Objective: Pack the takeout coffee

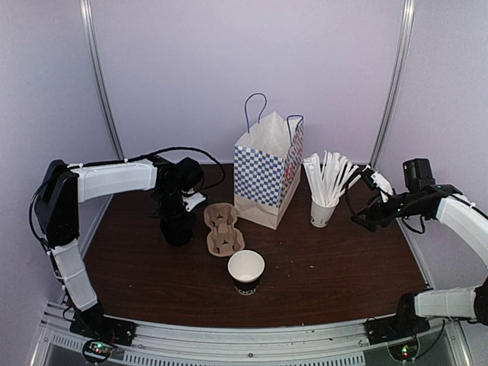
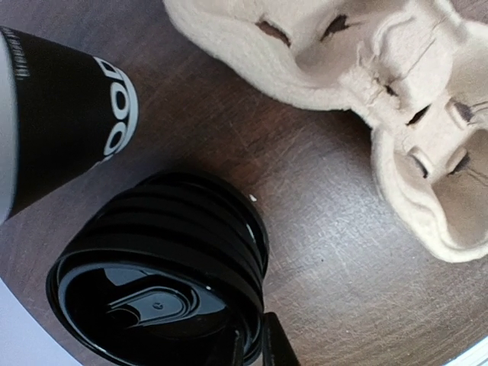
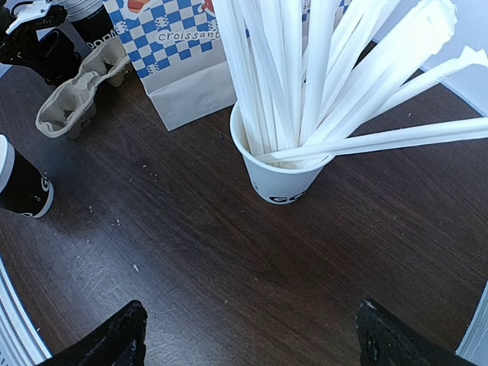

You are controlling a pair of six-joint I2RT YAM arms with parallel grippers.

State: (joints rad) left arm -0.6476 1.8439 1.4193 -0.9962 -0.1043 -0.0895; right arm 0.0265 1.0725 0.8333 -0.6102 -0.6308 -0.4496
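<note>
we are looking at the left gripper [image 1: 176,210] first. it is hanging straight over the stack of black lids [image 2: 164,259], and one dark finger [image 2: 268,343] is sitting against the outer rim of the top lid. the second finger is showing just inside the rim, but we cannot tell whether the jaws are actually pinching a lid or only resting around it.

just beside the stack, the pulp cup carrier [image 2: 381,91] is lying flat with both wells bare. the coffee cup [image 1: 246,272] is standing upright near the front of the table [image 1: 335,259], apart from the carrier, and it is showing a white inside with no lid on it. the checkered bag [image 1: 267,175] is standing open behind the carrier. off to the right, the right gripper [image 3: 255,335] is hovering with its jaws wide and nothing between them, facing the white cup of sticks [image 3: 282,171].

we are judging this to be the lid-fetching step, with the packing itself not yet begun. the lids are nesting tightly, so a lift here is risking two or three coming up together. a thin, one-sided bite on the rim is risking a slip or a tilted lid. a sideways pull is risking the stack sliding into the carrier. a badly seated lid is risking a spill inside the bag.
</note>
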